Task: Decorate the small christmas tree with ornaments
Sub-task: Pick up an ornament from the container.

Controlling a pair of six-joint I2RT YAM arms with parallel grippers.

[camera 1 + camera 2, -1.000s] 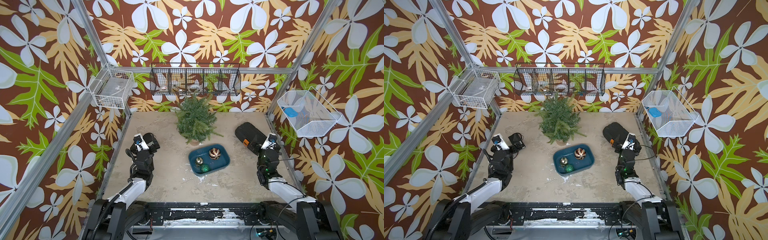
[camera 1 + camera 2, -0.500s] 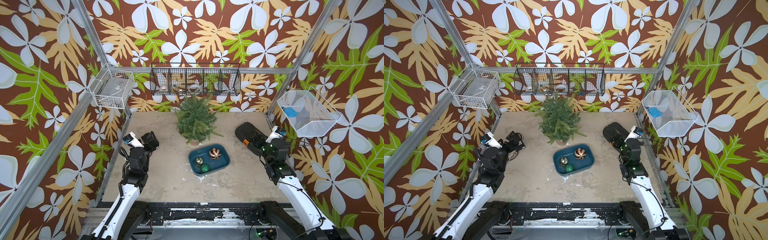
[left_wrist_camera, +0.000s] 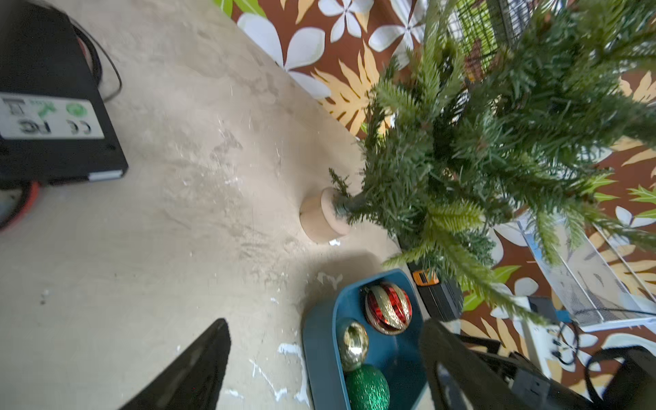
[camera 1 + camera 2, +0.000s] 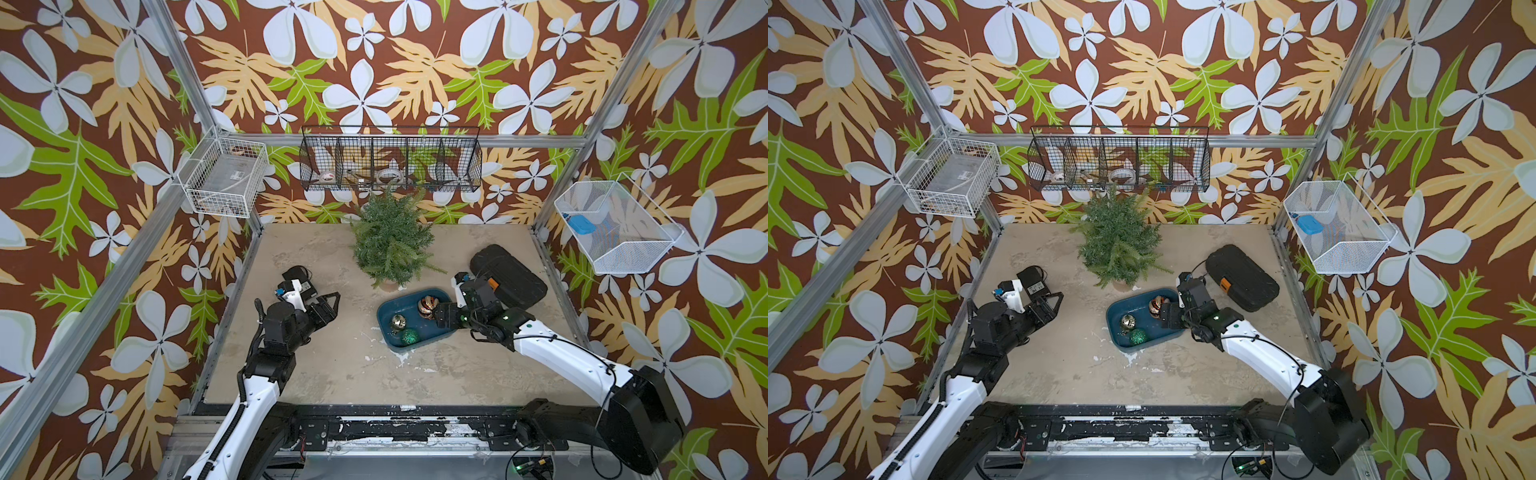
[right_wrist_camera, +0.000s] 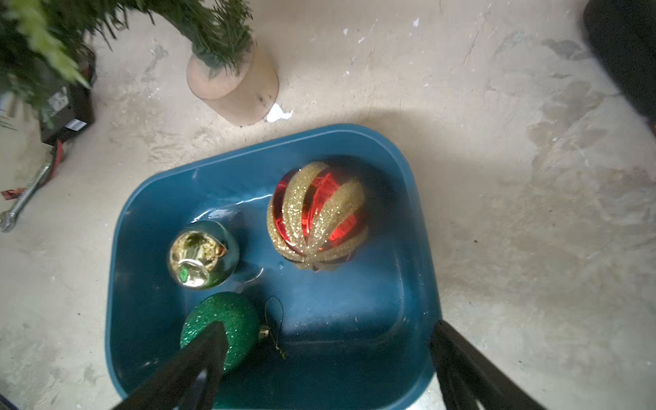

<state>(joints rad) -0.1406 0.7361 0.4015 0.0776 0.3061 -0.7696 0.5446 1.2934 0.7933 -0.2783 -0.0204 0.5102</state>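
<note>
Right claw [image 5: 326, 358] spread above blue tub [image 5: 419, 220]; tub holds striped ball [image 5: 317, 216], gold ball [image 5: 198, 253], green ball [image 5: 230, 319].

Top views: bright, even overhead light, sharp, slight bowing of frame rails toward edges. Soft shadow under the small christmas tree [image 4: 390, 241]. Wrist views softer: right wrist blurred at 3 and 9 o'clock, glare streaks on the blue tub [image 5: 149, 227]; left wrist foliage smeared at 1–3 o'clock, strong fisheye.
</note>
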